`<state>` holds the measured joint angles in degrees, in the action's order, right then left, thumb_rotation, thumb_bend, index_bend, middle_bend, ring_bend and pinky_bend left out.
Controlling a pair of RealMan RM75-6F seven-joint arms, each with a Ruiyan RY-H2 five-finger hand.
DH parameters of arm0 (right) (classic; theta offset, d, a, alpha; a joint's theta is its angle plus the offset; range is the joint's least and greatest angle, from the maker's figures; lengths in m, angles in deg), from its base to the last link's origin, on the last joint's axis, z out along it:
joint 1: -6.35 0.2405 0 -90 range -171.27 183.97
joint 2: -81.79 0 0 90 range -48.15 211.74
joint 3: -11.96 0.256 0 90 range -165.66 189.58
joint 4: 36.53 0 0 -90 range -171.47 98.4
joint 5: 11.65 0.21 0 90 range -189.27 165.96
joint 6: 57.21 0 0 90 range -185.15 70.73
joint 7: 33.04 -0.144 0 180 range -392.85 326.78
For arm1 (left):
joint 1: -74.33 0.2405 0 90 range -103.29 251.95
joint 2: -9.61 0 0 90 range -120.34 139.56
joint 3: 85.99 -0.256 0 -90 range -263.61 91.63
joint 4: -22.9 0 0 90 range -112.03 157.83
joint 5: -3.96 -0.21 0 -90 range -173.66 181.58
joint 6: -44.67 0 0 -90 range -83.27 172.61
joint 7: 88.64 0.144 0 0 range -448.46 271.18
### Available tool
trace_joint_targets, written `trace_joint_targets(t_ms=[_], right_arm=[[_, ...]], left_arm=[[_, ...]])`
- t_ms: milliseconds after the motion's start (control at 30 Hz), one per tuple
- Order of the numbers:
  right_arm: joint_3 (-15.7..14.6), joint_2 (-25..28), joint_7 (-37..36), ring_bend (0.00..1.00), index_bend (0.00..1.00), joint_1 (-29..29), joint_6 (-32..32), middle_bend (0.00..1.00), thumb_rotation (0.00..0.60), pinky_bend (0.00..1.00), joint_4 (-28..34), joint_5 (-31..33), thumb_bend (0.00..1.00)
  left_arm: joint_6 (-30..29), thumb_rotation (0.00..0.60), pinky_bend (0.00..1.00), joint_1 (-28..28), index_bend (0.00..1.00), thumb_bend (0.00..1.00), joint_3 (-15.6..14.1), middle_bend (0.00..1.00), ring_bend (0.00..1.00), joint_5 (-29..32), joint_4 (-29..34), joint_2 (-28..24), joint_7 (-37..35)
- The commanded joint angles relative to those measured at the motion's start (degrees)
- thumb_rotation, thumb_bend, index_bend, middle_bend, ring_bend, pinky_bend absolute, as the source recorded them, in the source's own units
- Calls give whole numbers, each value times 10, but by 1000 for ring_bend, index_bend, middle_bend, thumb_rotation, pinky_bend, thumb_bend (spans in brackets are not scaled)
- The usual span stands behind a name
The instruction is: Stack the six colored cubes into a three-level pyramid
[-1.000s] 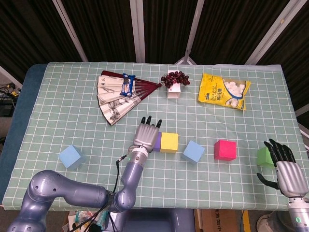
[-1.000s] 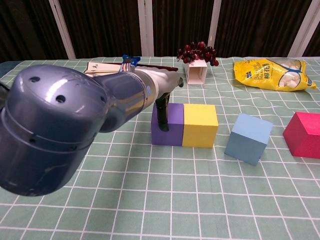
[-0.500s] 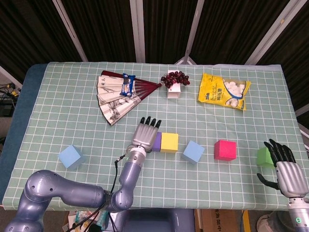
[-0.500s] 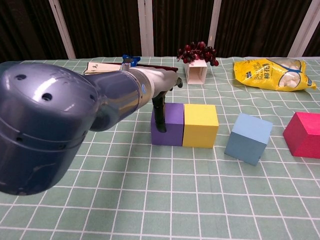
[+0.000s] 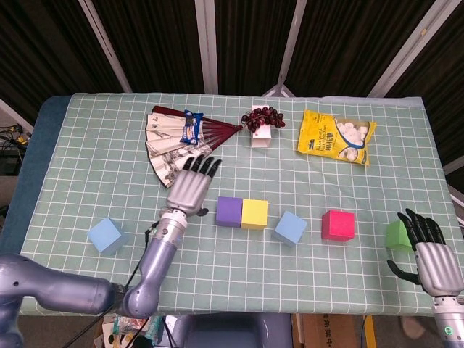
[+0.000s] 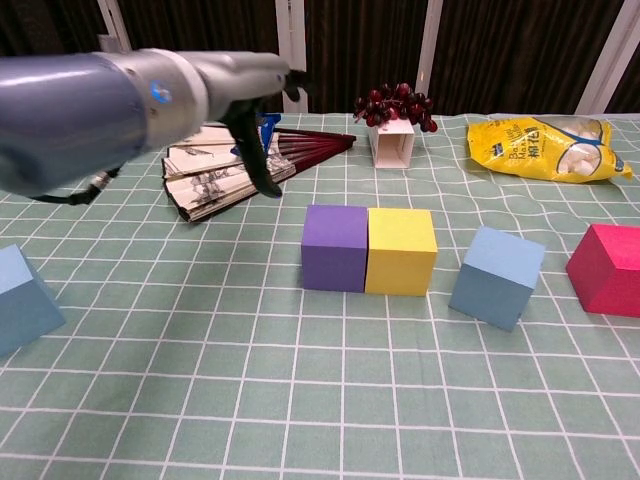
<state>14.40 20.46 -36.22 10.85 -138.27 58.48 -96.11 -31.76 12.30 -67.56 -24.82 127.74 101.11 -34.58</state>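
Head view shows six cubes spread along the lower half of the frame on my bench (image 5: 87, 145), which wears a green cloth with a white grid. At the centre a purple cube (image 5: 229, 211) and a yellow cube (image 5: 254, 213) sit side by side, faces touching, both square to the grid. Just right of them a light blue cube (image 5: 291, 227) sits turned at an angle, apart from the yellow one. Further right is a magenta cube (image 5: 338, 225), and near the lower right edge a green cube (image 5: 397, 235). A second light blue cube (image 5: 106, 235) rests alone at lower left. None is stacked; all lie flat on the cloth, matte and plain-sided.

My left robot hand (image 5: 189, 188) hovers left of the purple cube, fingers extended and slightly apart, holding nothing; in the chest view it sits at upper left, over the fan, with dark fingertips pointing down. My right robot hand (image 5: 425, 246) is at the lower right corner, fingers spread, empty, its fingertips just beside the green cube; I cannot tell whether they touch it.

Across the upper part of the frame lie a folding fan (image 5: 181, 141), a small white box topped with dark grapes (image 5: 262, 125), and a yellow snack bag (image 5: 337, 135).
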Motion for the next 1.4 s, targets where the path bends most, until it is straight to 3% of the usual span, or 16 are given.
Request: trace_joint_targets(t_ms=[33,233,433,700,900,1167,1400], right_arm=[[1,-1,3,0,0,-1,-1,0,600,0,-1,1,252],[2,-4,13,0,0,-2,-5,0,600,0,-2,2,251],[2,-9,28,0,0,-3,-10,0,600,0,-1,3,252],[4,-16,56,0,0,-4,-14,0,600,0,2,6,252],[4,-17,61,0,0,3,-10,0,600,0,22,-4,251],[7,-20,118,0,0,33,27,0,600,0,89,-13,233],[17,-59,199,0,0,75,89,0,600,0,167,23,229]], left_arm=[[-23,600,74,67,0,91,-47,45,31,-79,55,-72,-65],[-48,600,71,159,0,91,-112,43,32,-189,99,-156,-168],[-90,600,71,260,0,91,-196,42,32,-336,85,-220,-289],[-169,600,52,370,0,92,-264,18,10,-486,2,-223,-407],[-221,600,50,429,0,91,-278,4,7,-552,-54,-200,-452],[-206,600,50,445,0,91,-251,0,7,-557,-86,-191,-485],[-190,600,50,454,0,91,-231,0,7,-566,-93,-190,-494]])
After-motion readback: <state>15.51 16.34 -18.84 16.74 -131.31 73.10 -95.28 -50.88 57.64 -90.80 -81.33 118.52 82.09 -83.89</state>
